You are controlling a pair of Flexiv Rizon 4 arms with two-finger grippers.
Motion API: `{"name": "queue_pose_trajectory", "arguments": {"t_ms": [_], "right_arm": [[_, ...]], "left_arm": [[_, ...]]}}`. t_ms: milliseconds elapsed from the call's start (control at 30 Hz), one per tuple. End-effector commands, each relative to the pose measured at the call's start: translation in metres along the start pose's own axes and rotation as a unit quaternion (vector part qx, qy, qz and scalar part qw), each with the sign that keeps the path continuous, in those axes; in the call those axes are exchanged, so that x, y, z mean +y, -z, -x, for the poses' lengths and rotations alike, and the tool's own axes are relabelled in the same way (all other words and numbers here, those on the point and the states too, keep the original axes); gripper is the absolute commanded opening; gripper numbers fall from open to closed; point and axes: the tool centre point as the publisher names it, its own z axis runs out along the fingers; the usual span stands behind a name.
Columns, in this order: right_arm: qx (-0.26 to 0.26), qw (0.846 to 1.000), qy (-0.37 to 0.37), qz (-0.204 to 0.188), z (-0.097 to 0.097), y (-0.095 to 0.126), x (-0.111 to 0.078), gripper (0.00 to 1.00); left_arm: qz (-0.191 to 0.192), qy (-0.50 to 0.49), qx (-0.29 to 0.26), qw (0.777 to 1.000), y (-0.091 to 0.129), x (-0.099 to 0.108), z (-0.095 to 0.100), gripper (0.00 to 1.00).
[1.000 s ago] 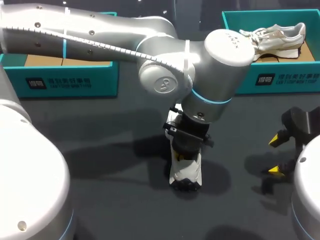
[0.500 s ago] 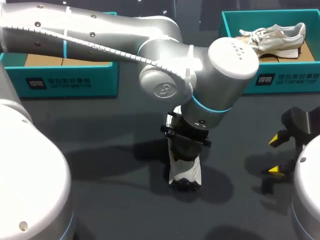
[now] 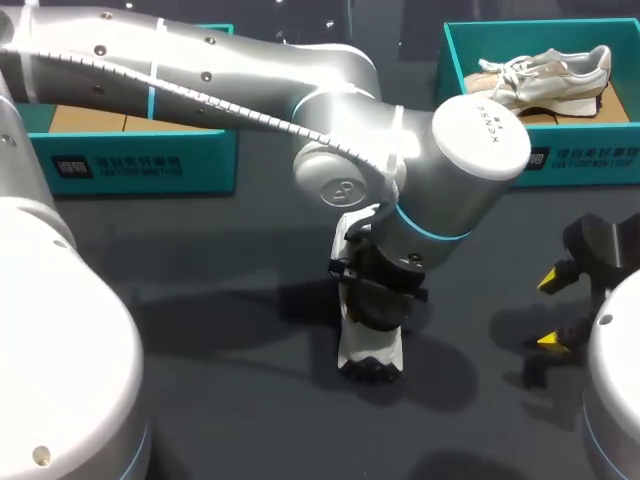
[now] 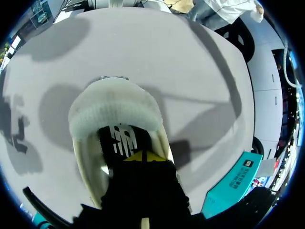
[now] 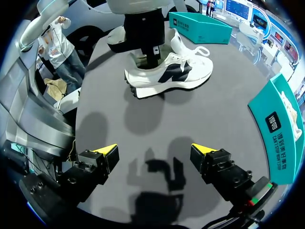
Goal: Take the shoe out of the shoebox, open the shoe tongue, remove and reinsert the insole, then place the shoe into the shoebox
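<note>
1 shoe [image 3: 370,352] stands upright at the centre of the table [image 3: 200,340]. Left gripper [image 5: 150,57] is inside its heel opening, grip unconfirmed. Right gripper [image 5: 155,150] is wide and empty. Likely light and soft; hold at the heel collar.

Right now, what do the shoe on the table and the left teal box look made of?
Shoe: matte white upper, likely leather or synthetic, dark side panel, ridged rubbery sole. Teal box: probably printed cardboard, given flat walls and bare brown inside.
</note>
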Motion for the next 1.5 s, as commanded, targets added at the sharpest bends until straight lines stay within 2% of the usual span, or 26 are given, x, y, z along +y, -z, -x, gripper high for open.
{"name": "queue_pose_trajectory", "arguments": {"t_ms": [33,167,400,767,967,1100,1333,1500], "right_arm": [[-0.002,1.000,0.000,-0.001,-0.002,0.000,0.000,1.00],[-0.002,1.000,0.000,-0.001,-0.002,0.000,0.000,1.00],[-0.002,1.000,0.000,-0.001,-0.002,0.000,0.000,1.00],[-0.002,1.000,0.000,-0.001,-0.002,0.000,0.000,1.00],[-0.002,1.000,0.000,-0.001,-0.002,0.000,0.000,1.00],[-0.002,1.000,0.000,-0.001,-0.002,0.000,0.000,1.00],[-0.002,1.000,0.000,-0.001,-0.002,0.000,0.000,1.00],[-0.002,1.000,0.000,-0.001,-0.002,0.000,0.000,1.00]], "left_arm": [[0.011,0.002,-0.001,1.000,0.014,-0.002,-0.006,0.00],[0.014,0.008,0.014,1.000,0.017,0.000,-0.007,0.00],[0.002,0.023,0.062,0.998,0.007,0.003,-0.006,0.00],[-0.015,0.028,0.081,0.996,-0.015,0.003,-0.002,0.00],[-0.008,0.035,0.090,0.995,-0.024,0.002,0.001,0.00],[-0.022,0.043,0.062,0.997,-0.030,0.000,0.005,0.00],[-0.056,0.072,-0.052,0.995,-0.032,0.005,0.007,0.00],[-0.060,0.080,-0.093,0.991,-0.026,0.006,0.006,0.00]]}}
